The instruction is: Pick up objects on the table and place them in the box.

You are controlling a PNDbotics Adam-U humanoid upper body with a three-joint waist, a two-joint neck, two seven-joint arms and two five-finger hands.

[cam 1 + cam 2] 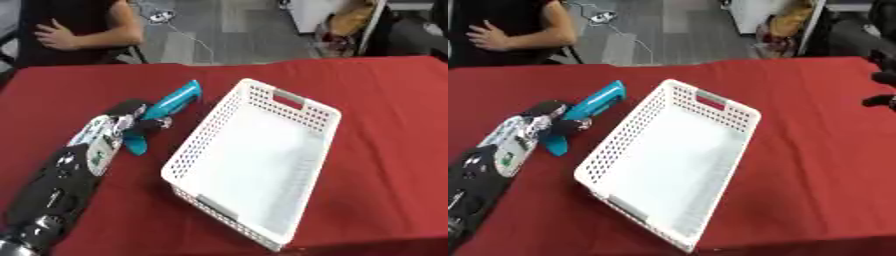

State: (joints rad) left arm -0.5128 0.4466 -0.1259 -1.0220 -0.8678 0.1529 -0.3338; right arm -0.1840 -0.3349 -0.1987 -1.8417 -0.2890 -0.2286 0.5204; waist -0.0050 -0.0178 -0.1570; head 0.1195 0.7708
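— Closest to us is the robot's left arm [61,185], black and silver. It comes up from seven o'clock. Do you see what its hand has?

— Yes. The left hand [131,120] has its fingers curled round a blue tool [171,107]. It is grasping it near the lower end of its long part.

— Which way does the blue tool lie?

— It is long and thin. Its long way runs from eight o'clock to two o'clock. The slim end points up toward two o'clock, to the far side of the table. A short blue bit [136,145] sticks down below the hand, toward six o'clock.

— Is it on the table or in the air?

— I cannot tell. It sits low over the red cloth [385,125].

— Where is the box?

— The white box [324,112] is at three o'clock from the tool, just beside it but not touching. It has lots of little holes in its walls. It lies slanted too, long way from seven o'clock to one o'clock, so the tool and the box point roughly the same way. I see nothing in it.

— And the other hand?

— The right hand [883,87] only peeks in at the three o'clock edge, well apart from the box. It is dark, and I cannot tell if its fingers are bent or straight.
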